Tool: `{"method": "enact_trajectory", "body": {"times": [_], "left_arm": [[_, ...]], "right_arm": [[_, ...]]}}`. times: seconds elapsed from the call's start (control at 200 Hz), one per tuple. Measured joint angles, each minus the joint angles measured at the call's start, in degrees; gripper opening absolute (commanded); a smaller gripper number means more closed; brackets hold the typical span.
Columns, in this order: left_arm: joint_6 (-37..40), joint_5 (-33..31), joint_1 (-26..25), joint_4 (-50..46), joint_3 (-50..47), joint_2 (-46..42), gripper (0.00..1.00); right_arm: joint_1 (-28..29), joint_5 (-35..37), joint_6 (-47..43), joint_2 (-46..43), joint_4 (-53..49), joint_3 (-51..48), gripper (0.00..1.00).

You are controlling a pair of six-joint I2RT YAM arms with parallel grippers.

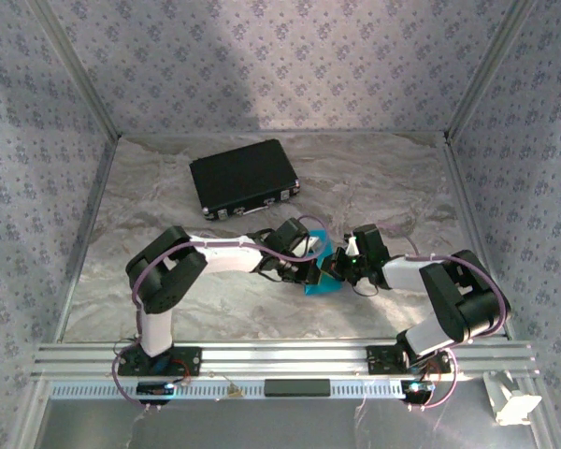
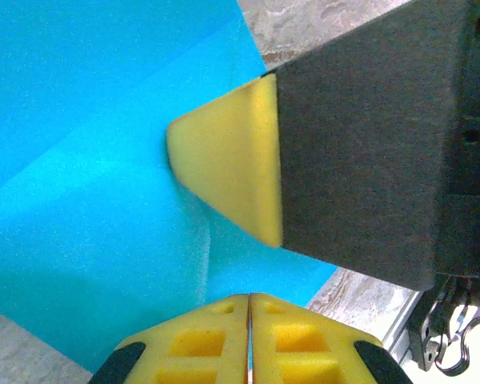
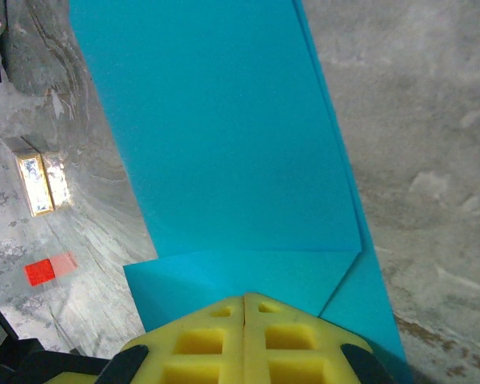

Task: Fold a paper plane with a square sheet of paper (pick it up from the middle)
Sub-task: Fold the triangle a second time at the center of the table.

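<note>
From above, the blue sheet [image 1: 318,285] lies mostly hidden beneath the left claw [image 1: 310,270] and right claw [image 1: 339,267]; close up, it runs past the frame edges. Print on the small card [image 3: 36,185] dissolves in glare.

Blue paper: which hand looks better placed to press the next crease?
Probably the right hand: shut, it sits at the folded flap of the thin cyan-blue paper. The left hand is shut near its edge.

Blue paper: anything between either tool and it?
Nothing visible. The left tool and the right tool, both closed, rest right against the blue paper; the red block lies off to the side.
</note>
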Motion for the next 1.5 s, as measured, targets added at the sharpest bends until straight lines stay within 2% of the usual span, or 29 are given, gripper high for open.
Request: {"method": "enact_trajectory", "body": {"times": [1.499], "left_arm": [[2.6, -3.0, -1.0, -1.2, -2.3, 0.1, 0.07]], "right_arm": [[-0.2, -1.7, -0.7, 0.9, -0.6, 0.5, 0.0]]}}
